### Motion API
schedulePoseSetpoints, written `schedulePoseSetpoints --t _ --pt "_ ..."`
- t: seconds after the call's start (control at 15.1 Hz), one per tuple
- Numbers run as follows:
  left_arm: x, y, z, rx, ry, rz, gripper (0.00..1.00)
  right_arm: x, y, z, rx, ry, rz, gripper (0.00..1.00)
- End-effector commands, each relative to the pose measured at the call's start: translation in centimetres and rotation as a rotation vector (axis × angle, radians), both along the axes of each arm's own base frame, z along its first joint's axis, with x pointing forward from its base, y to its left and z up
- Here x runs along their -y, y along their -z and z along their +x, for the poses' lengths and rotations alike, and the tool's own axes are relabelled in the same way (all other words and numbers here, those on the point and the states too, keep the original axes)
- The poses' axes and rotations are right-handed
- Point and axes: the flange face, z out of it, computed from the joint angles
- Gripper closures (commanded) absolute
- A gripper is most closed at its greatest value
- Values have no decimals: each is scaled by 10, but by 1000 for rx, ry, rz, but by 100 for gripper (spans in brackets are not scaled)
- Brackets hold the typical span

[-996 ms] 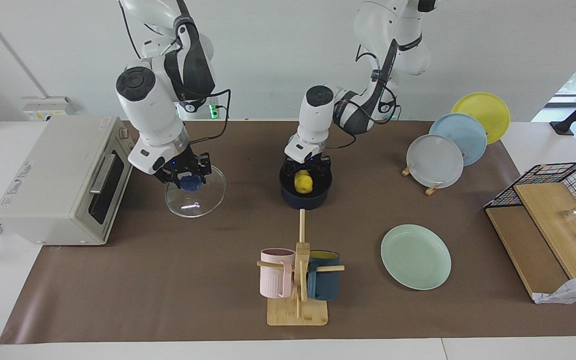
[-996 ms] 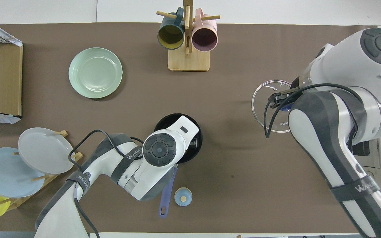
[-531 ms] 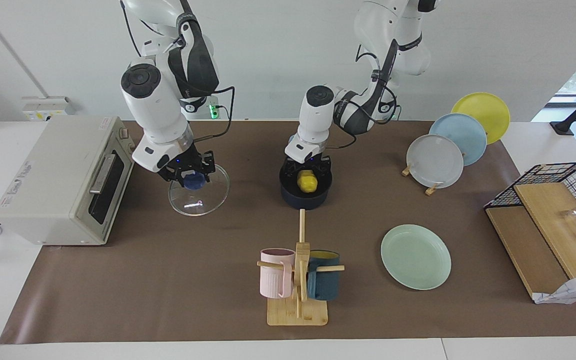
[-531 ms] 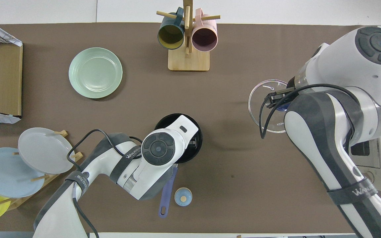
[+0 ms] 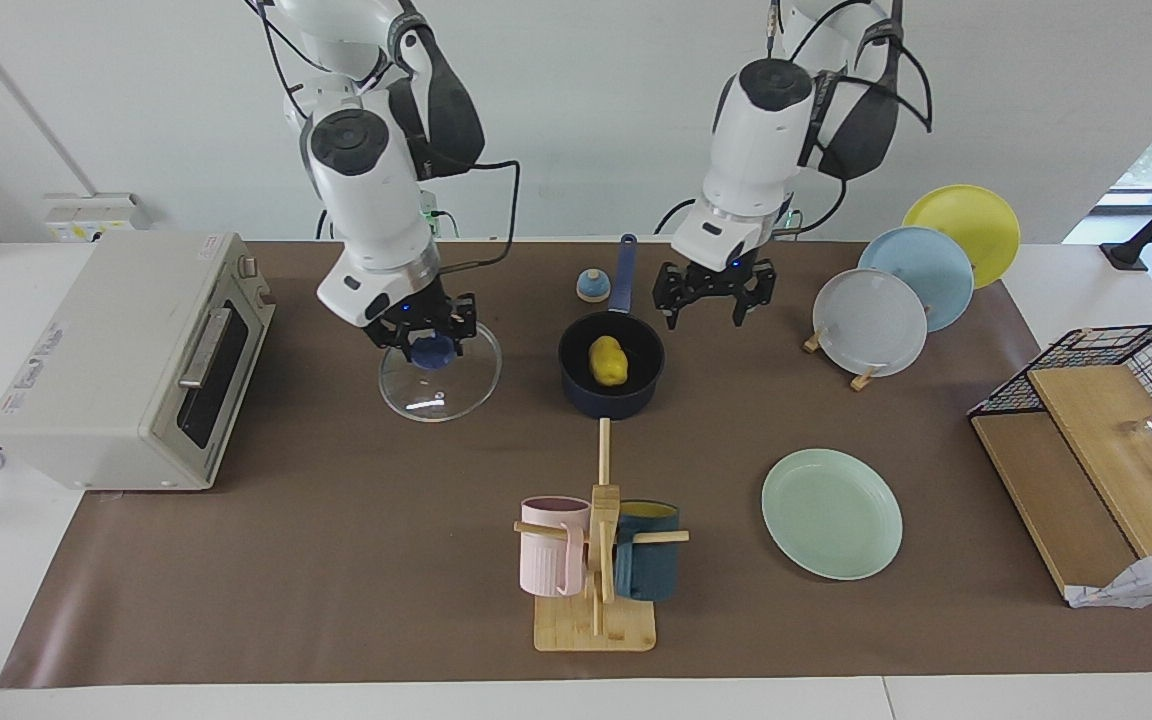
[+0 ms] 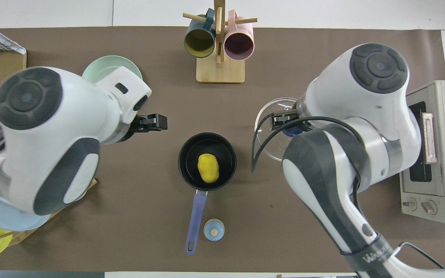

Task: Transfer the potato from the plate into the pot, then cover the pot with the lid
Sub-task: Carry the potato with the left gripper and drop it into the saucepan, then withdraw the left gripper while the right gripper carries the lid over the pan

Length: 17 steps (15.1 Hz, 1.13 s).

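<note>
Both views show the left gripper (image 5: 714, 293) released and risen clear of the pot (image 5: 611, 376) holding the potato (image 5: 606, 361), while the right gripper (image 5: 429, 341), clenched on the lid (image 5: 439, 381), has carried it closer.

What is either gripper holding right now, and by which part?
The right gripper is shut on the lid by its blue knob. The left gripper is open and empty.

Plate (image 6: 108, 61) mostly hidden overhead (under left arm); wire basket (image 5: 1126, 350) edge-cropped.
</note>
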Motion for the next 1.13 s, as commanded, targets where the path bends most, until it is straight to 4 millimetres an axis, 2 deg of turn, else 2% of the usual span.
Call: schedulePoseSetpoints --t 0.0,0.07,0.13,0.27,0.33,0.53,0.66,0.86,1.06 --pt "-67 -35 21 -27 52 26 0 -64 -9 -14 22 22 -23 100" --pt "-97 -44 25 -29 66 30 0 -95 -2 -25 31 19 -41 100" --pt "-126 -45 29 -39 95 37 0 -110 1 -33 33 57 -46 100" --pt "-167 -43 27 -71 155 46 0 -136 10 -43 41 89 -37 100" --pt "-179 -40 25 -90 157 48 0 -151 16 -49 51 81 -31 100" --pt "-189 -42 24 -113 142 51 0 -163 34 -50 44 96 -38 100" --pt "-191 -51 26 -118 139 54 0 -178 50 -59 44 79 -42 100" --pt "-192 -65 27 -101 133 54 0 -190 53 -68 45 75 -42 100" --pt "-197 -74 23 -116 125 55 0 -194 69 -64 66 69 -76 100"
